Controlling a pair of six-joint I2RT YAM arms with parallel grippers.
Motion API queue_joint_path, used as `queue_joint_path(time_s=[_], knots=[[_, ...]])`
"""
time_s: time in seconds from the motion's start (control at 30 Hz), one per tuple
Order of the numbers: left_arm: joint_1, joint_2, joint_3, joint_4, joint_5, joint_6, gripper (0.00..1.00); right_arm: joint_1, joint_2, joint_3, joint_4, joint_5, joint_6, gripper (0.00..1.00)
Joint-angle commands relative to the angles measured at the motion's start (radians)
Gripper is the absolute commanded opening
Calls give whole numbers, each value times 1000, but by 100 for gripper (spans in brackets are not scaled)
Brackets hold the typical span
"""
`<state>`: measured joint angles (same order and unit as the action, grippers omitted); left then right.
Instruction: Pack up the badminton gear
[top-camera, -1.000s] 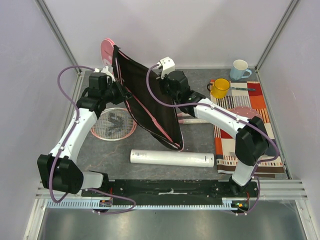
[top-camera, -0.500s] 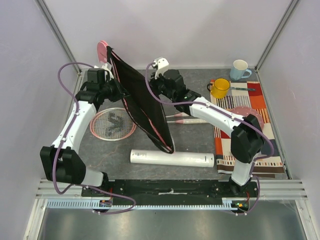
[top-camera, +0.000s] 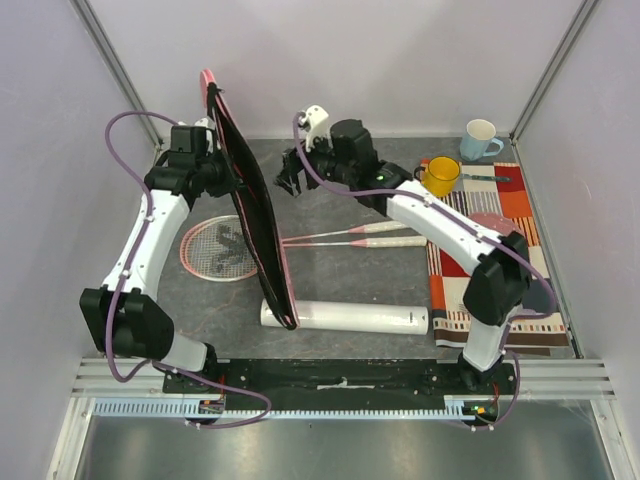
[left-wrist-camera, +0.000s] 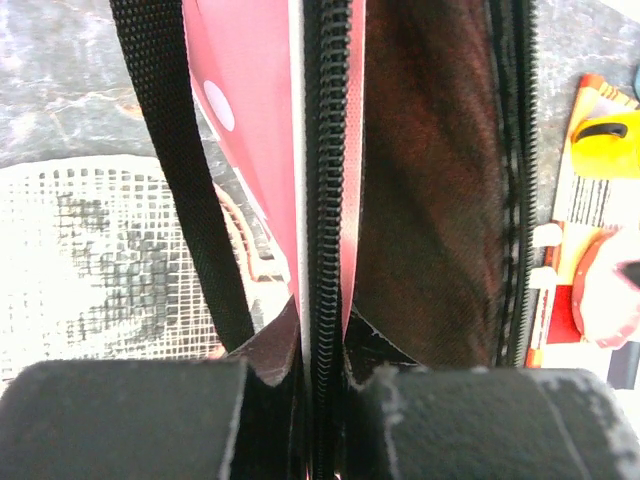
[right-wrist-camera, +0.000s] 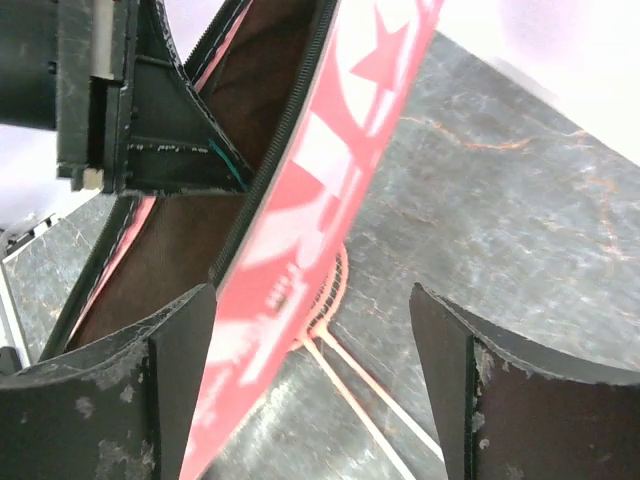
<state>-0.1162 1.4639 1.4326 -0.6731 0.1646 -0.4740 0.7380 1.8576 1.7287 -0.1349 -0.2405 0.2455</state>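
Pink racket bag (top-camera: 250, 210): left tool (left-wrist-camera: 318, 390) clenched on zipper edge; right tool (right-wrist-camera: 310, 310) released; white lettering unreadable.

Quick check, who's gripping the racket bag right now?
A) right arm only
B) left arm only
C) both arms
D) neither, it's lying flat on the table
B: the left fingers are pinched on the zipper edge of the raised racket bag, while the right fingers stand wide open, clamping nothing.
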Motion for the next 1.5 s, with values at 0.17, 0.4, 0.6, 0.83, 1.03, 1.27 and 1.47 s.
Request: queue_joint_path(time_s=[0.17,0.4,0.6,0.83,1.03,1.27,1.47], knots=[[23,-17,152,-82,-163,2,2,-133,-294,-194,-75,-40,-228,90],[30,-147,215,-92,-288,-54,2,-155,-252,-359,-92,-100,-465,68],[29,-318,197,-80,-453,-12,2,-152,-140,-396,-163,-203,-586,54],[29,-461,131,-89,-415,35,2,-74,20,-317,-299,-62,-707,57],[29,-497,141,-98,-407,80,2,-39,63,-316,-293,49,-733,61],[29,-499,167,-97,-402,98,2,-25,77,-357,-286,161,-781,61],[29,-488,150,-97,-359,80,2,-22,129,-337,-253,129,-792,56]])
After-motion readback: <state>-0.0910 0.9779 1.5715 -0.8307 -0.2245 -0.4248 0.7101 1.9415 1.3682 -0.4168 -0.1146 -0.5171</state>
